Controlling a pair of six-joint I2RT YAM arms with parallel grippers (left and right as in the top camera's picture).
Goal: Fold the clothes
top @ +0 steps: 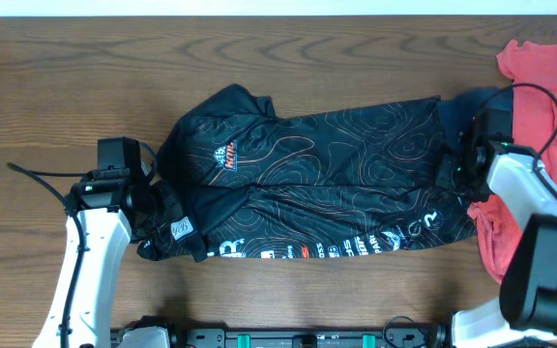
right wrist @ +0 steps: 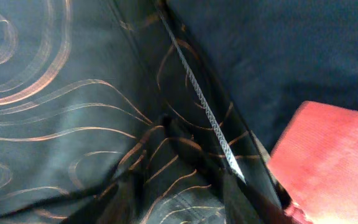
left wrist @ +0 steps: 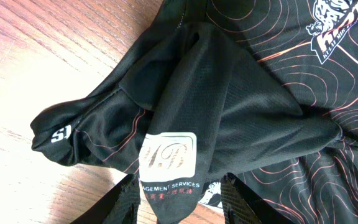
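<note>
The black jersey (top: 327, 184) with orange contour lines lies spread across the middle of the table, chest logo to the left and white hem lettering along the near edge. My left gripper (top: 161, 215) is at its left end. In the left wrist view the fingers (left wrist: 180, 205) are part open above a bunched fold of the jersey (left wrist: 229, 106) that bears a white label, and the cloth lies below them. My right gripper (top: 460, 164) is at the jersey's right edge. In the right wrist view its fingers (right wrist: 179, 202) are closing on gathered jersey cloth (right wrist: 55, 112).
A coral-red T-shirt (top: 540, 77) lies at the right edge of the table, partly under the right arm, and shows in the right wrist view (right wrist: 334, 155). A navy-blue garment (top: 457, 108) lies between it and the jersey (right wrist: 278, 56). Bare wooden table (top: 66, 87) lies to the left and back.
</note>
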